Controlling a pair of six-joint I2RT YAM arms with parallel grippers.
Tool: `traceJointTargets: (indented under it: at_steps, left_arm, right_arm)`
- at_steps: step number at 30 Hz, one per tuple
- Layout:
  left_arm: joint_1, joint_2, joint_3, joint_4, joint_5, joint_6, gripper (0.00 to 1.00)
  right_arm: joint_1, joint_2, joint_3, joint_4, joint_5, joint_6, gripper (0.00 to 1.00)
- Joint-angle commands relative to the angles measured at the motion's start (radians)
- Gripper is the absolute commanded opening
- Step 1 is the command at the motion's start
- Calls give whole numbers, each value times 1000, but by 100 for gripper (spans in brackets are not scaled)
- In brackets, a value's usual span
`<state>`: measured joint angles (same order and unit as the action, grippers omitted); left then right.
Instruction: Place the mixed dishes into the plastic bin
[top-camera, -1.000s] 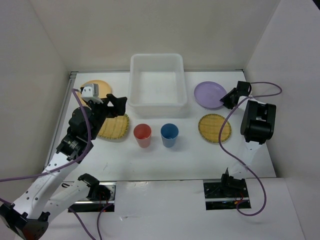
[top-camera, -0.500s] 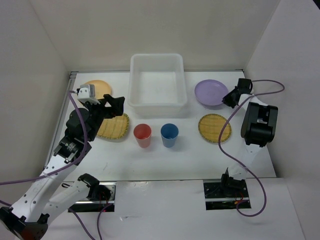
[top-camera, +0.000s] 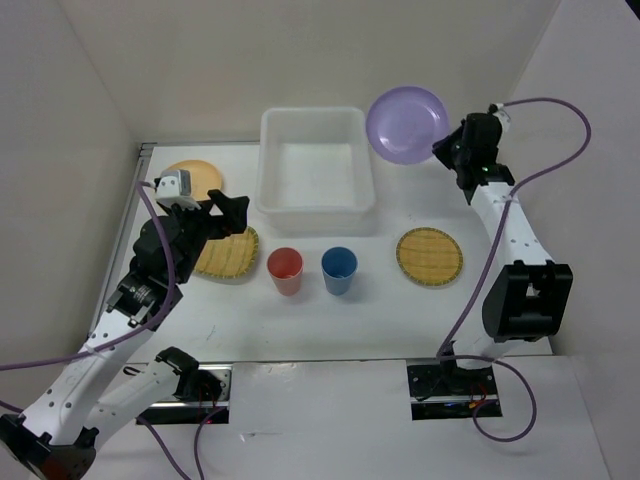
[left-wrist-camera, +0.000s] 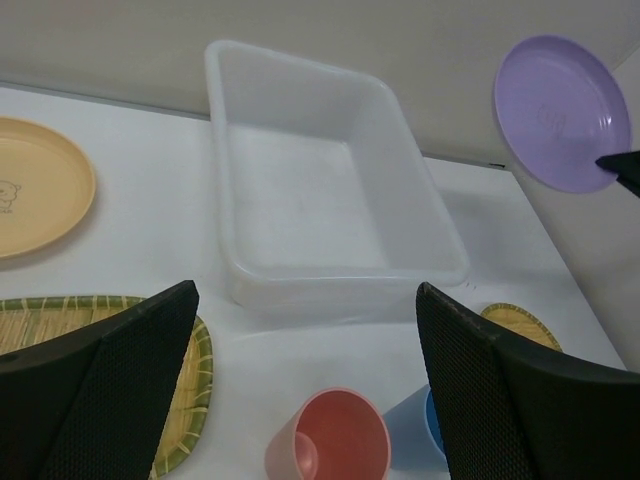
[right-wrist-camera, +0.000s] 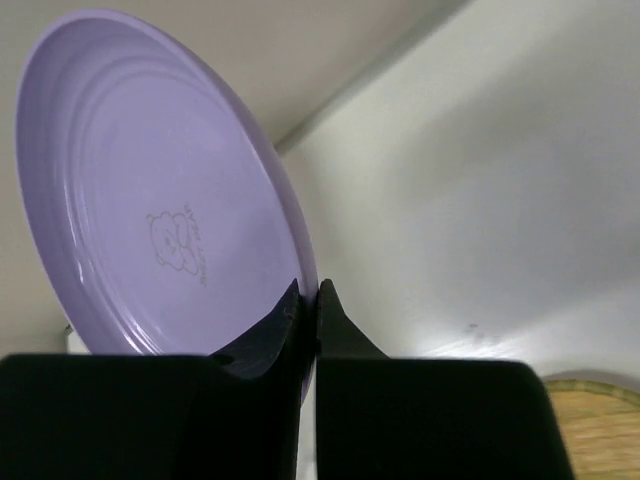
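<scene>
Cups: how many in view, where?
2. The red cup and the blue cup stand upright side by side, just in front of the plastic bin, red on the left in the top view. None looks hidden.

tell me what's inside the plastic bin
Nothing. The plastic bin shows a bare floor in the top and left wrist views, none of it covered. The lilac plate is held aloft in the right hand, not inside.

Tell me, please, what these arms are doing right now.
The right gripper is shut on the rim of the lilac plate, holding it tilted in the air beside the empty plastic bin. The left gripper hovers open near the squarish tray. The red cup, blue cup, round tray and orange-yellow plate sit on the table.
</scene>
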<state>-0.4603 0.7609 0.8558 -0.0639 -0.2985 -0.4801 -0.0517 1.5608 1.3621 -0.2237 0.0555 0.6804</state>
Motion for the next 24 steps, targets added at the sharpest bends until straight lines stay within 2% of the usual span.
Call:
traceJointTargets:
  at_steps: [1,2,5,9,16,24]
  left_arm:
    - [5,-17,46,6,-16,-28,96]
    - [5,-28,46,6,-16,-38,96]
    - [5,-40,37,-4,-7,-48,96]
    - [5,-87,28,-27,-16,-57,96]
    - [14,-150,38,-69,-67,-57,97]
    - [14,-150,49,-90,-76,-48,97]
  right_arm:
    - [122,5,109,47,15,2,0]
    - [189,25,129,35,30,2,0]
    - [280,111,193,35,44,2,0]
    - [358,220,296,35,53,11,0]
    - [441,523,566,-91,110,22,0]
    - [463,695,733,-190,167,13,0]
